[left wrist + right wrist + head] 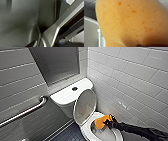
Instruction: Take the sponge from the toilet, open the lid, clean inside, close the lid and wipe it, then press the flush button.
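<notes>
Bright orange and pitted, the sponge (131,25) sits right up against the right wrist camera. From the head view it is clamped in the right gripper (108,120), whose black claw closes on one end at the tip of the dark arm. The sponge hangs over the open bowl of the toilet (86,133), close to the rim on the tiled-wall side. Dark floor tiles (66,134) lie beside the bowl. Behind the bowl the lid (85,105) stands raised, leaning back on the tank (63,97). On the tank top sits the flush button (74,88). A steel grab bar (25,112) runs along the grey wall beside the tank. White wall tiles (130,77) close off the far corner.
</notes>
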Motion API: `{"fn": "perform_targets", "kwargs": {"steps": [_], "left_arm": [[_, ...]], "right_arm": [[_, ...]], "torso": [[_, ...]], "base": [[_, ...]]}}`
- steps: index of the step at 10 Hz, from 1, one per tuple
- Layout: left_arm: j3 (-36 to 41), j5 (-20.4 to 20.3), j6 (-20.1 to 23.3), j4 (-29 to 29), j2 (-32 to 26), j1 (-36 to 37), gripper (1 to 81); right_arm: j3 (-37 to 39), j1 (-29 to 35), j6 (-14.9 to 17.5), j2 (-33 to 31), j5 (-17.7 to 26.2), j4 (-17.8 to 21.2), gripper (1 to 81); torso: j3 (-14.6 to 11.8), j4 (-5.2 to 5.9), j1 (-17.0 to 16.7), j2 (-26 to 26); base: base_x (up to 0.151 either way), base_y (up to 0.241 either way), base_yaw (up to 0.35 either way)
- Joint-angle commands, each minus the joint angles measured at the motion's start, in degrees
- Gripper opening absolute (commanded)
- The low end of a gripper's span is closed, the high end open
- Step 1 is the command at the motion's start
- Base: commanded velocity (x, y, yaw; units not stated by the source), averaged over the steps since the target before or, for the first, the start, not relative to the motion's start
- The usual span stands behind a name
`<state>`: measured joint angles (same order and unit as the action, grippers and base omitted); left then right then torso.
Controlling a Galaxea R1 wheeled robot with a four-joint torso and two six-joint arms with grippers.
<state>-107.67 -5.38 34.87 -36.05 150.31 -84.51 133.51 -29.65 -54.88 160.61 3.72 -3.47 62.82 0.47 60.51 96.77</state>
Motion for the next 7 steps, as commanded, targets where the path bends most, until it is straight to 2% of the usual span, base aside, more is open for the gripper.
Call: {"fn": "perform_targets", "kwargs": {"steps": [1, 3, 7], "left_arm": [[1.3, 6.0, 0.6, 0.1, -0.6, -1.1, 81.1], [1.1, 6.0, 0.6, 0.3, 0.1, -1.1, 81.1], [1.0, 6.0, 0.6, 0.2, 0.3, -1.1, 81.1]], "right_arm": [[-7.6, 4.0, -2.8, -7.5, 0.4, 0.0, 1.0], [-14.2, 2.1, -2.8, -13.9, -3.3, 0.2, 1.0], [-20.3, -2.0, -2.8, -20.8, -5.7, 1.3, 1.0]], "torso": [[0.0, 0.00, 0.0, 0.0], [0.0, 0.00, 0.0, 0.0], [0.0, 0.00, 0.0, 0.0]], "base": [[0.000, 0.000, 0.000], [0.000, 0.000, 0.000], [0.000, 0.000, 0.000]]}}
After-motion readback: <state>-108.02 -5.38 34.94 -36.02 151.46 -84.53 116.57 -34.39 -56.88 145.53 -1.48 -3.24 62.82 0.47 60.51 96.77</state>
